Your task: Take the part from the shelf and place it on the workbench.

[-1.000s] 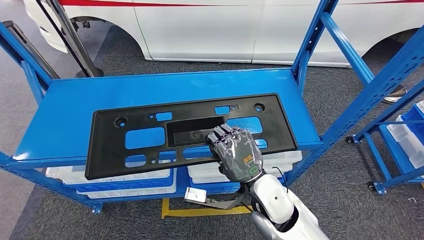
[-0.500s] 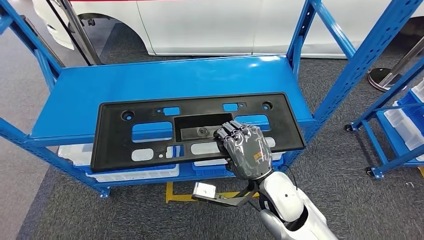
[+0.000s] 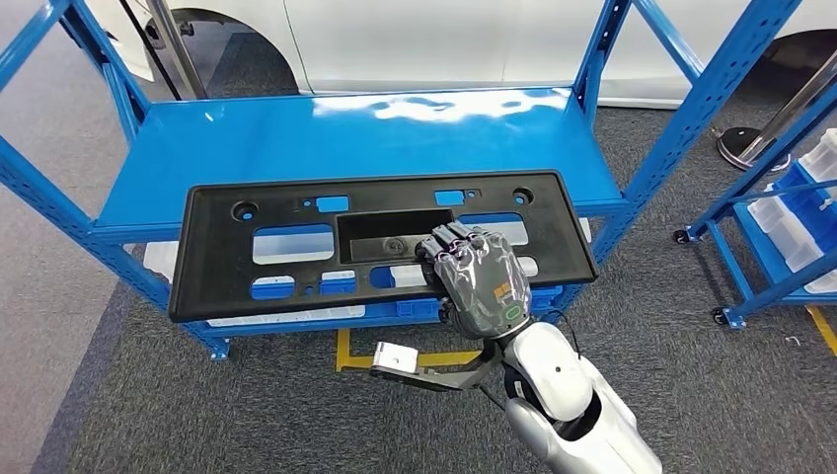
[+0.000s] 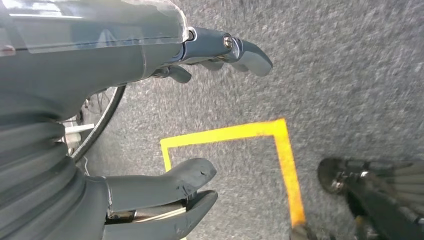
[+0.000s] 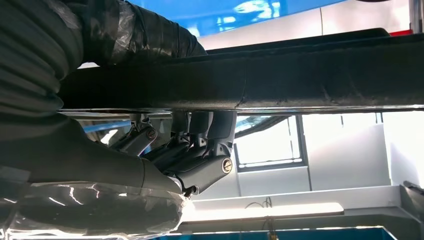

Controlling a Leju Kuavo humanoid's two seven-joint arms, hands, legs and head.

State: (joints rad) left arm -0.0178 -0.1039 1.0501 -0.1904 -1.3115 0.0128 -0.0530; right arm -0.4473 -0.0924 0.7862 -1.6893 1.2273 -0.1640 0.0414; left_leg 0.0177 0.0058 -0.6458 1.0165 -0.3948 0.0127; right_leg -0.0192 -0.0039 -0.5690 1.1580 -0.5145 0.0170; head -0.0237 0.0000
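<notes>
**Part gripped and coming off the shelf edge**

The black plastic part [image 3: 380,247], a long flat panel with cut-outs, is held by the right hand [image 3: 481,281], whose fingers curl into the panel's central recess while the palm covers its near edge. In the right wrist view the dark fingers [image 5: 200,150] wrap under the panel's edge [image 5: 300,80], so the grip looks firm.

Change over the last second: the part was already partly off the blue shelf [image 3: 355,138] deck; its near long edge still overhangs the shelf's front rail, with white bins visible through the cut-outs. More bare deck shows behind the part. The whole scene has also shifted, so the camera moved too. Judgement: extraction is under way, and transfer to the bench is not yet done.

The left hand [image 4: 165,125] hangs over grey carpet with a yellow taped floor corner [image 4: 280,135], fingers apart, holding nothing.

Behind the shelf stands a white car body [image 3: 444,44]. To the shelf's right, another blue rack [image 3: 780,237] holds white bins.

Writing: small orange and green marks on the back of the right hand, too small to read. No other legible labels.
</notes>
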